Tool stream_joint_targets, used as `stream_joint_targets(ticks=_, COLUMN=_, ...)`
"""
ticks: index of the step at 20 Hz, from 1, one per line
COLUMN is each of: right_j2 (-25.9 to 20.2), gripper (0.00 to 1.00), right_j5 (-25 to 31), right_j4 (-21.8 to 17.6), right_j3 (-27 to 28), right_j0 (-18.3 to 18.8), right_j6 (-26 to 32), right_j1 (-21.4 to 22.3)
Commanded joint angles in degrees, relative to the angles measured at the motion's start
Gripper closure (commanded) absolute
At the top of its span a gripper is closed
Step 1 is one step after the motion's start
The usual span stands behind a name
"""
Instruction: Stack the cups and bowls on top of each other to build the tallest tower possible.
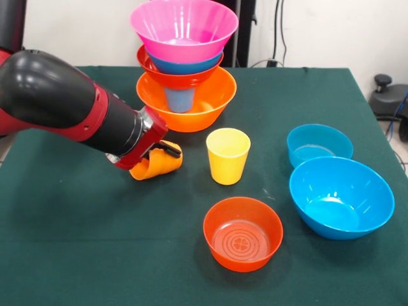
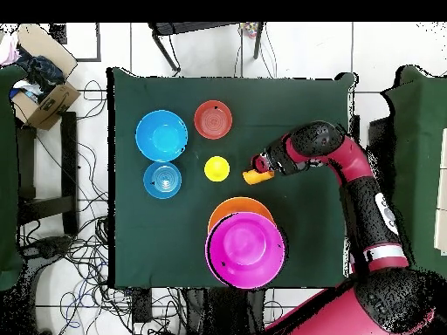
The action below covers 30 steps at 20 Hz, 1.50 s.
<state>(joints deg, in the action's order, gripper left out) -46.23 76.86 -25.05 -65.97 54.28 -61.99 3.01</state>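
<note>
The tower stands at the far middle: a big orange bowl holds a blue cup, with a red-orange bowl, a blue bowl and the big pink bowl stacked above. The orange cup lies on its side left of the upright yellow cup. My gripper is shut on the orange cup, one black finger across its wall. In the overhead view the gripper and orange cup sit right of the yellow cup, above the pink bowl.
A red-orange bowl stands near the front. A small blue bowl and a larger blue bowl stand at the right. My arm reaches in low from the left. A cardboard box sits off the table.
</note>
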Motion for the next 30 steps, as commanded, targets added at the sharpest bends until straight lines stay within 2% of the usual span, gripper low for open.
stream_joint_targets(ticks=1, right_j2=1.4, gripper=1.00, right_j5=-5.4, right_j4=-3.2, right_j3=0.5, right_j0=0.6, right_j6=11.0, right_j1=0.3)
stream_joint_targets(ticks=8, right_j2=0.8, gripper=1.00, right_j5=-6.0, right_j4=-3.2, right_j3=0.5, right_j0=-0.2, right_j6=10.0, right_j1=1.3)
stream_joint_targets(ticks=14, right_j2=-2.3, gripper=1.00, right_j5=-6.6, right_j4=-3.3, right_j3=1.4, right_j0=-1.0, right_j6=12.4, right_j1=5.5)
stream_joint_targets(ticks=17, right_j2=-3.2, gripper=1.00, right_j5=-6.3, right_j4=-4.6, right_j3=2.8, right_j0=-1.5, right_j6=15.1, right_j1=7.2)
stream_joint_targets(ticks=24, right_j2=-4.4, gripper=1.00, right_j5=-9.5, right_j4=-8.7, right_j3=5.6, right_j0=-2.0, right_j6=19.3, right_j1=11.2)
stream_joint_targets(ticks=28, right_j2=-4.7, gripper=1.00, right_j5=-4.3, right_j4=-7.6, right_j3=5.5, right_j0=-2.2, right_j6=20.5, right_j1=12.0)
stream_joint_targets(ticks=30, right_j2=-4.8, gripper=1.00, right_j5=-3.9, right_j4=-7.5, right_j3=4.8, right_j0=-1.9, right_j6=20.3, right_j1=12.9)
